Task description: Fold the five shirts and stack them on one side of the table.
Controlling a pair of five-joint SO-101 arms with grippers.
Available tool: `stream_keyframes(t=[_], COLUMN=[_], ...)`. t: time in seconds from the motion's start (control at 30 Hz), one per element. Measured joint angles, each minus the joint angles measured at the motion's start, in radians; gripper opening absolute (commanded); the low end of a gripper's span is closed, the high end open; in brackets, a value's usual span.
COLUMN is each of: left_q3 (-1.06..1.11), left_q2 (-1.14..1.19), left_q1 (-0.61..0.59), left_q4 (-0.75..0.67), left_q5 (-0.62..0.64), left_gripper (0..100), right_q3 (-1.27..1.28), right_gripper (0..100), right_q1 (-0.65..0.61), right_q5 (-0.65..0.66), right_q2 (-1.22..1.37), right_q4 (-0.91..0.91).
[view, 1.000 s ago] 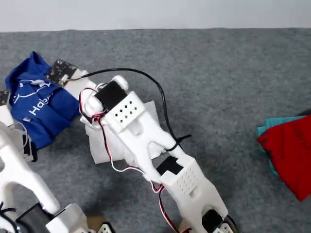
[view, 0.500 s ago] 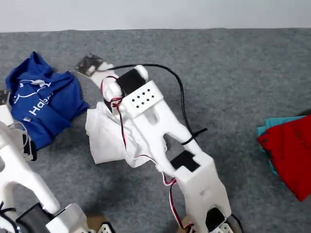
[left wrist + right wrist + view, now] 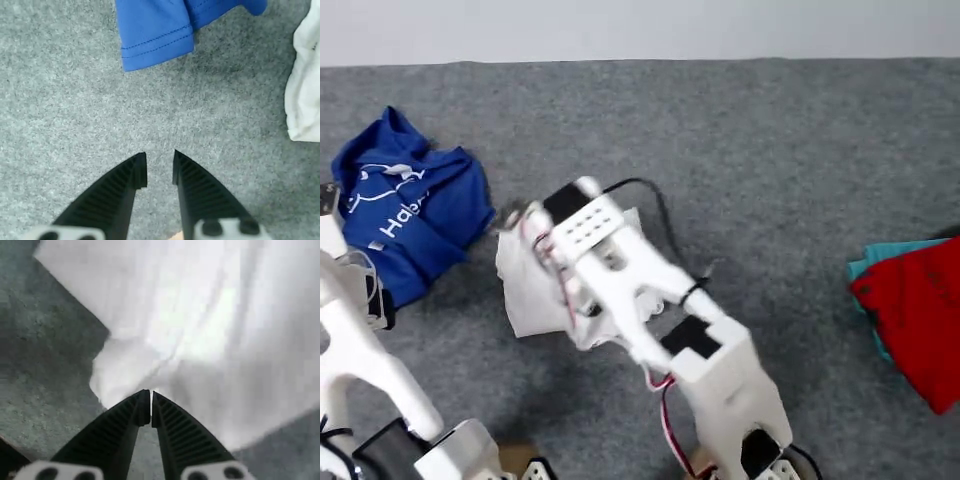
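Note:
A crumpled blue shirt point(image 3: 405, 210) lies at the far left of the grey table. Beside it, toward the middle, is a rumpled white shirt point(image 3: 535, 285). My right gripper point(image 3: 515, 215) hovers over the white shirt's near edge. In the right wrist view that gripper point(image 3: 151, 407) is shut with nothing between its fingers, and the white shirt point(image 3: 200, 315) lies just beneath. My left gripper point(image 3: 160, 170) is slightly open over bare carpet, a short way from the blue shirt's sleeve point(image 3: 160, 25) and the white shirt's edge point(image 3: 305, 85).
At the right edge of the table, a folded red shirt point(image 3: 920, 305) rests on a teal one point(image 3: 880, 255). Grey carpet point(image 3: 770, 150) stretches between the white shirt and that stack. The left arm's white body point(image 3: 360, 350) stands at the near left.
My right arm has swung away from the white shirt's far left part, first toward the middle, then down over the white shirt's near edge. The left arm and all the shirts have stayed put.

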Motion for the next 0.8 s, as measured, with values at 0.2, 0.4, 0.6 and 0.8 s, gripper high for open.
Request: stream_keyframes(t=[0.2,0.4,0.6,0.8], left_q3=[0.0,0.0,0.0,0.0], left_q2=[0.0,0.0,0.0,0.0], left_q1=[0.0,0.0,0.0,0.0], left_q4=[0.0,0.0,0.0,0.0], left_q5=[0.0,0.0,0.0,0.0], left_gripper=[9,9,9,9], right_q3=[-0.1,-0.331,-0.371,-0.276], right_gripper=[1.4,1.9,11.2,4.8], right_q1=[-0.187,-0.222,-0.095,0.002], right_q5=[0.0,0.002,0.002,0.0], right_q2=[0.018,0.018,0.017,0.017], right_q4=[-0.021,0.043,0.043,0.043])
